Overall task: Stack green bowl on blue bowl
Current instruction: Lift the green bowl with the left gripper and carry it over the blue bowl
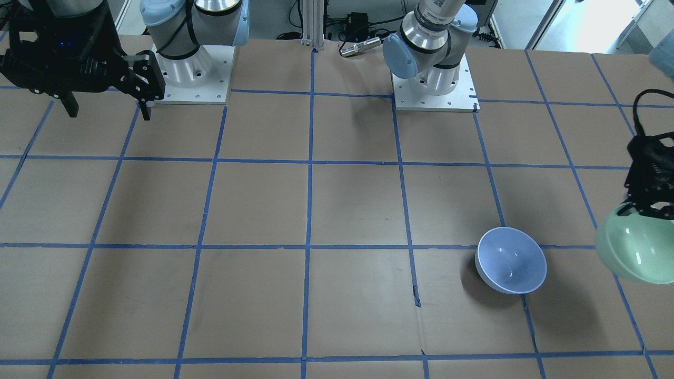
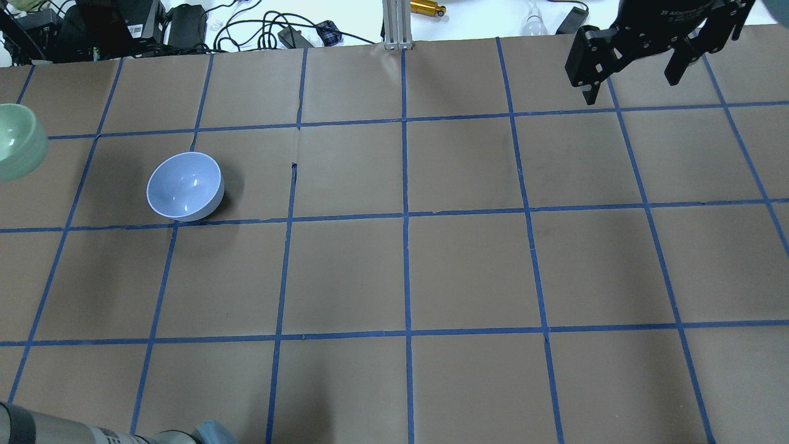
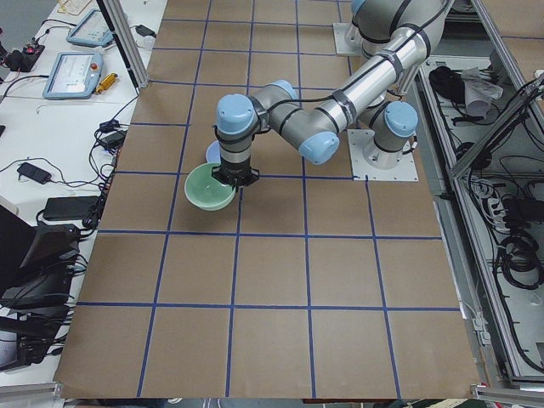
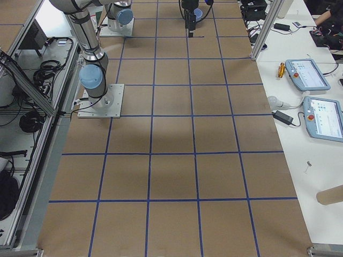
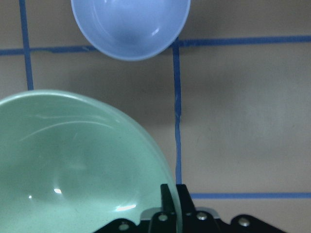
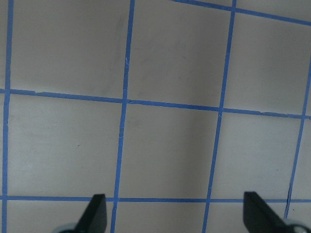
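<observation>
The blue bowl (image 1: 512,260) stands upright on the brown table, on the robot's left half; it also shows in the overhead view (image 2: 185,186) and at the top of the left wrist view (image 5: 130,24). My left gripper (image 5: 171,200) is shut on the rim of the green bowl (image 5: 73,165) and holds it tilted, off the table, beside the blue bowl and apart from it (image 1: 637,252) (image 2: 18,142) (image 3: 210,187). My right gripper (image 2: 632,83) is open and empty, high over the far right of the table (image 6: 176,216) (image 1: 108,108).
The table is brown paper with a blue tape grid (image 2: 404,213). Cables and electronics (image 2: 185,24) and an aluminium post (image 2: 397,24) line its far edge. The two arm bases (image 1: 192,79) (image 1: 434,87) stand on the robot's side.
</observation>
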